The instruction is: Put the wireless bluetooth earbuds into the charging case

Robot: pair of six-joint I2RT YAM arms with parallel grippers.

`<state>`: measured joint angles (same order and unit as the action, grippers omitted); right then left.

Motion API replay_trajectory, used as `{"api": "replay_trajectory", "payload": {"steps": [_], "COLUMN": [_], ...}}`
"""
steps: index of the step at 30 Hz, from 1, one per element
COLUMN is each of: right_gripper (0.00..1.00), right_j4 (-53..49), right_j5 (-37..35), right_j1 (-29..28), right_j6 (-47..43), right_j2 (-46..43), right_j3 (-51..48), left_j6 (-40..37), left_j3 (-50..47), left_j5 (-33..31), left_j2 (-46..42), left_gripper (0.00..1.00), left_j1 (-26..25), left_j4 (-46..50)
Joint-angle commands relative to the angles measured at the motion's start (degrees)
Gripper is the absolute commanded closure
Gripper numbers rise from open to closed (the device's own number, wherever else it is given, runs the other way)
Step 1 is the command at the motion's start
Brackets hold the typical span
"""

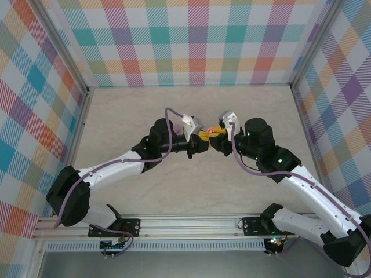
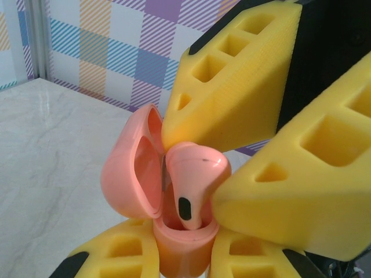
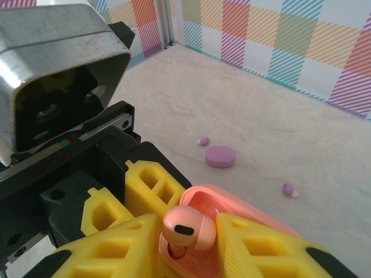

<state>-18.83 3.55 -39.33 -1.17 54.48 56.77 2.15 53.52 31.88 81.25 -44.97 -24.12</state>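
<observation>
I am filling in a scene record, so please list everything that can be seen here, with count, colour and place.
salmon charging case: 1, salmon-pink, lid open, held in the left gripper
salmon earbud: 1, salmon-pink, stem down in that case, between the fingers of the right gripper
purple charging case: 1, purple, closed, lying on the table
purple earbuds: 2, purple, on the table, one close beside the purple case, one farther off
table: 1, beige marbled
walls: 3, coloured checks, around the table
arms: 2, black and white, meeting over the table's middle
left gripper: 1, yellow fingers, shut on the case's base
right gripper: 1, yellow fingers, part open around the salmon earbud
</observation>
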Motion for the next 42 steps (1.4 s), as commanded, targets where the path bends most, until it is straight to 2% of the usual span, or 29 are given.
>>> {"api": "replay_trajectory", "payload": {"steps": [1,10,14,32,39,42], "right_gripper": [0.68,0.67,0.6,0.54,0.54,0.62], "right_j4": [-0.67,-3.17,-3.84,-7.36,-10.47,-11.8], "right_j5": [1.37,2.38,2.25,1.28,2.04,1.57], "right_j1": [-0.11,-0.08,-0.13,-0.09,-0.12,-0.05], "right_j6": [-0.59,-0.17,0.47,5.08,8.27,9.7], "right_j2": [-0.6,-0.6,-0.69,1.52,3.52,4.18], "right_j3": [0.49,2.33,3.21,9.91,15.77,18.19], "left_j6": [0.14,-0.01,-0.02,0.23,0.0,-0.09], "left_j3": [1.79,1.51,1.35,1.03,0.6,0.52], "left_j5": [-0.85,-1.37,-1.69,-1.56,-1.9,-1.98], "left_j2": [-2.48,-2.81,-3.2,-3.92,-3.64,-3.61], "left_gripper": [1.0,1.0,1.0,1.0,1.0,1.0], "left_j1": [-0.99,-0.98,-0.96,-0.91,-0.98,-0.97], "left_j4": [-3.74,-3.56,-3.65,-3.49,-3.43,-3.35]}}
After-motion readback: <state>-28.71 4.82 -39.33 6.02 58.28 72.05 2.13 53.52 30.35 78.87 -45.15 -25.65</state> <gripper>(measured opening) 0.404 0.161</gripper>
